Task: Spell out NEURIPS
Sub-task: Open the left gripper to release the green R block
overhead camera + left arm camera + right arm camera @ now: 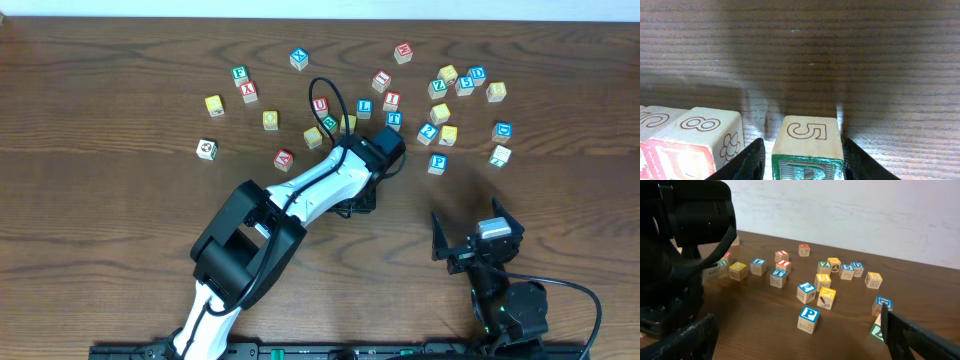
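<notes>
Left gripper (803,150) has its two dark fingers down on either side of a wooden cube (807,132) that sits flat on the table (120,250), a 5 on its top face and a green letter on the near face, cut off too low to say whether it is a P or an R. Its jaws stand only narrowly apart, barely wider than the cube, with a sliver of light down one side, so to my eye the cube rests on the wood rather than being pinched. Just beside it, to the left in the wrist view, stands a neighbouring cube (700,132) with an 8 on top and a red letter on its front, and a third cube (652,120) lies beyond that, so this looks like the setting-down of one more letter at the end of the growing row; from overhead the arm hides the row itself. I would say the next move calls for a straight lift clear, without brushing the cube or knocking its neighbour, then a trip back for the next letter among the loose cubes (380,82) across the far side. Right gripper (470,228) waits near its own edge with jaws spread wide and nothing in them, and a blue P cube (809,316) lies not far in front of it.
</notes>
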`<state>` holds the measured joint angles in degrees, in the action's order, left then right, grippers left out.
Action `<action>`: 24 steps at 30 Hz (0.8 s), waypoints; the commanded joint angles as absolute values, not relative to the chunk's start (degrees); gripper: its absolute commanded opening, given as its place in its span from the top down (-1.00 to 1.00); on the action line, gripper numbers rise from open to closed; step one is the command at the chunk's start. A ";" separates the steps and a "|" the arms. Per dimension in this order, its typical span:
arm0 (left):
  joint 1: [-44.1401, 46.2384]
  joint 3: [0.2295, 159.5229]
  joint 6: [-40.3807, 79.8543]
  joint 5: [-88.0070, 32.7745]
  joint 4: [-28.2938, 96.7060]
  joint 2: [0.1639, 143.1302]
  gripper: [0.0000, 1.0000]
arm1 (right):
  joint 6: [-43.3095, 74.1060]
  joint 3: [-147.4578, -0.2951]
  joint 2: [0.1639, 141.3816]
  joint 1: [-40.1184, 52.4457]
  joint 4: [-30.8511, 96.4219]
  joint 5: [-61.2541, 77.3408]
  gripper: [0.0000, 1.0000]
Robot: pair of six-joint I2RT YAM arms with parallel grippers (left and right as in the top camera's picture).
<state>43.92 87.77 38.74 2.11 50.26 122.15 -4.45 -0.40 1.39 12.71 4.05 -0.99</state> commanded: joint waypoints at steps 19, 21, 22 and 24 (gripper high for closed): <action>43.66 90.45 35.53 3.51 50.41 122.02 0.05 | -4.34 -0.32 1.13 12.40 4.29 -0.71 -0.99; 43.66 91.07 34.83 3.49 50.43 122.04 0.05 | -4.34 -0.32 1.13 12.40 4.29 -0.71 -0.99; 43.66 91.35 34.48 3.49 50.43 122.04 0.05 | -4.34 -0.32 1.13 12.40 4.32 -0.71 -0.99; 43.66 92.14 34.09 3.46 50.48 121.97 0.05 | -4.34 -0.32 1.13 12.40 4.29 -0.71 -0.99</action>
